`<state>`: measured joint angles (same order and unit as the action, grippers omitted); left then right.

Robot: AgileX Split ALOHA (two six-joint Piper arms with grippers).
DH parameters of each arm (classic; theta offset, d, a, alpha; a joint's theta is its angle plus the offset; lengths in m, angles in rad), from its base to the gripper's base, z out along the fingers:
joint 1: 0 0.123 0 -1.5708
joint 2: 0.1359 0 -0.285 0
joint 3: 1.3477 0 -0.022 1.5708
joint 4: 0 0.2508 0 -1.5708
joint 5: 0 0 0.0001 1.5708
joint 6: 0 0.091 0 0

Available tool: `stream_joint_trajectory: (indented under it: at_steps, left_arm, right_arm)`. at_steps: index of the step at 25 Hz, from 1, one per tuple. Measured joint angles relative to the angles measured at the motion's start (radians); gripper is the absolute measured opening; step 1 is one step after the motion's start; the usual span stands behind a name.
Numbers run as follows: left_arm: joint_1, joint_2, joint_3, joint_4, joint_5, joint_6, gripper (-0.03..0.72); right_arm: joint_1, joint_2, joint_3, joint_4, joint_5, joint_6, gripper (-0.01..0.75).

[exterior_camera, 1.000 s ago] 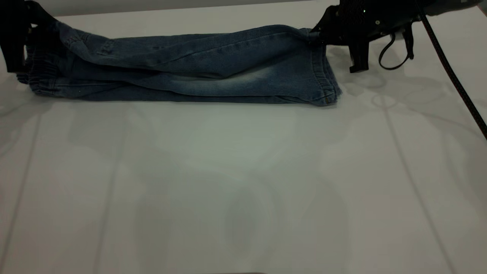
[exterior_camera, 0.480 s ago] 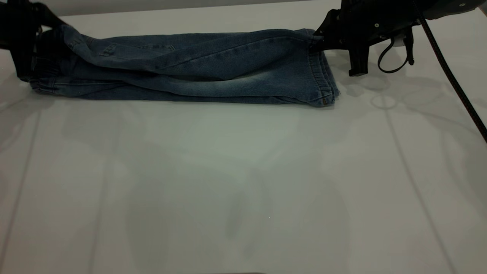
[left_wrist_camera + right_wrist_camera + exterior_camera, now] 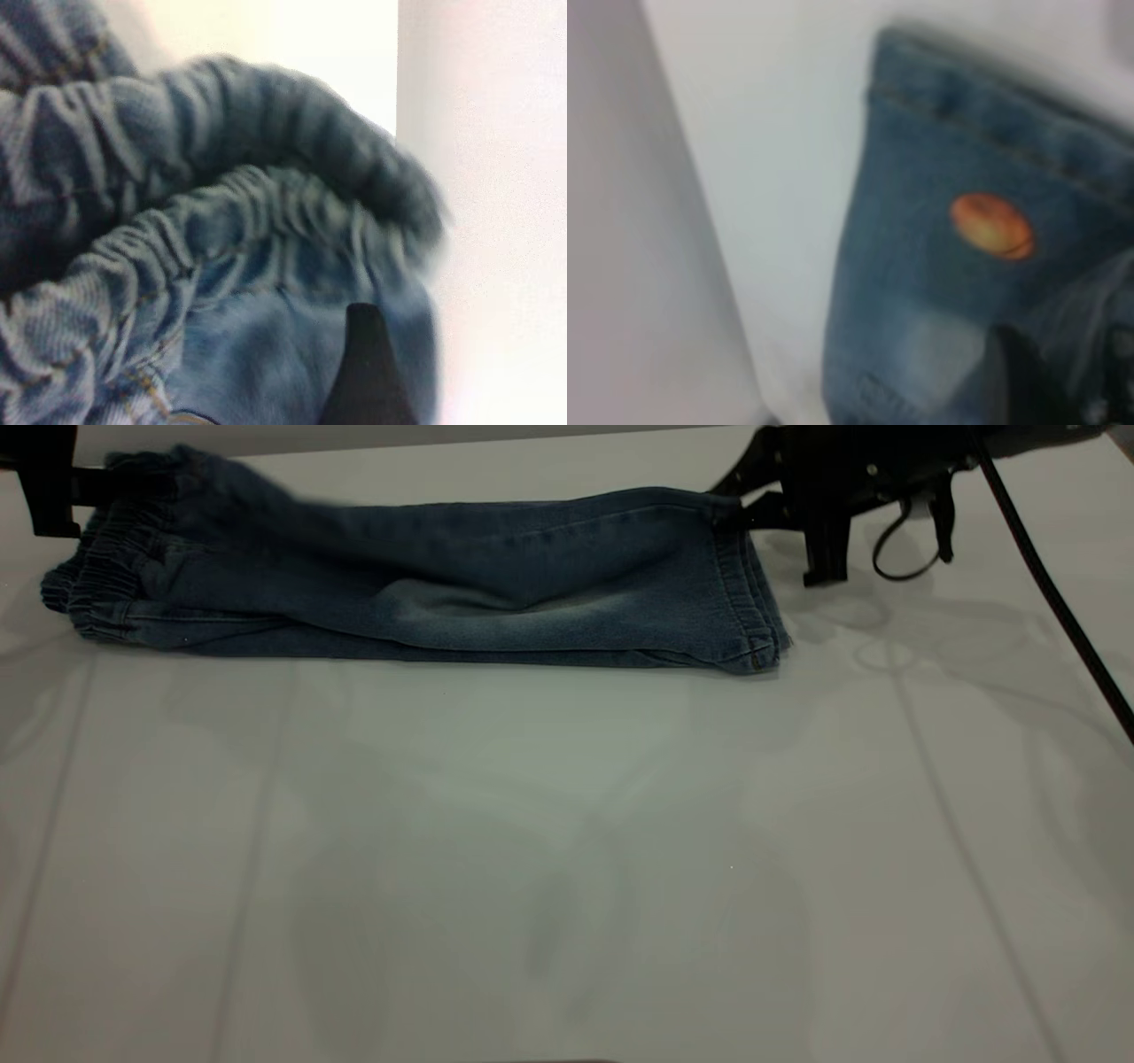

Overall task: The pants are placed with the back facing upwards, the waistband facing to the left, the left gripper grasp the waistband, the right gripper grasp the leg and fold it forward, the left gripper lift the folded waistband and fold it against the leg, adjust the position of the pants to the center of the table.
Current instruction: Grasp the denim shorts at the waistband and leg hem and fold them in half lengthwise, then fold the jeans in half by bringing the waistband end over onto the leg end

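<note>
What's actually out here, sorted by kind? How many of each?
Black robot grippers: 2, the left gripper and the right gripper
Folded blue denim pants: 1
White tabletop: 1
Total: 4

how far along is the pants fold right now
Done: the pants lie folded lengthwise, legs stacked. In hand: the left end effector holds the waistband raised at the table's far left; the right end effector sits at the leg hem. Left: folding waistband onto leg, then centering.
</note>
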<state>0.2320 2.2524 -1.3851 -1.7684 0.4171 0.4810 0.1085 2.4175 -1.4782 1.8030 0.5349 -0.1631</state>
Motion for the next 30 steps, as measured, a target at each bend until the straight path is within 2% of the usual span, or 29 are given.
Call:
stream_joint_trajectory:
  at_steps: [6,10,13,17,20,23,26,30]
  left_arm:
    - [0.0,0.0,0.0,0.0,0.021,0.012,0.482]
    - [0.011,0.0,0.0,0.011,0.127,0.153,0.482]
    - [0.048,-0.003,-0.001,0.028,0.241,0.283,0.482]
    - [0.118,-0.029,-0.004,0.18,0.364,0.336,0.482]
    - [0.151,-0.064,-0.004,0.367,0.387,0.341,0.482]
    - [0.16,-0.092,-0.004,0.526,0.384,0.317,0.482]
    - [0.16,-0.092,-0.004,0.609,0.356,0.299,0.498]
    - [0.16,-0.07,-0.004,0.663,0.355,0.298,0.576]
  right_arm:
    - [-0.001,0.001,-0.072,0.0,0.027,-0.088,0.282]
    - [-0.002,0.001,-0.075,-0.001,0.114,-0.215,0.328]
    - [-0.004,0.002,-0.075,-0.003,0.239,-0.38,0.351]
    - [-0.004,0.002,-0.075,-0.008,0.381,-0.595,0.393]
    - [0.0,0.002,-0.075,-0.025,0.442,-0.667,0.439]
    - [0.012,0.002,-0.076,-0.081,0.454,-0.686,0.48]
    - [0.036,0.002,-0.076,-0.13,0.449,-0.689,0.497]
    - [0.061,0.002,-0.076,-0.152,0.448,-0.69,0.5]
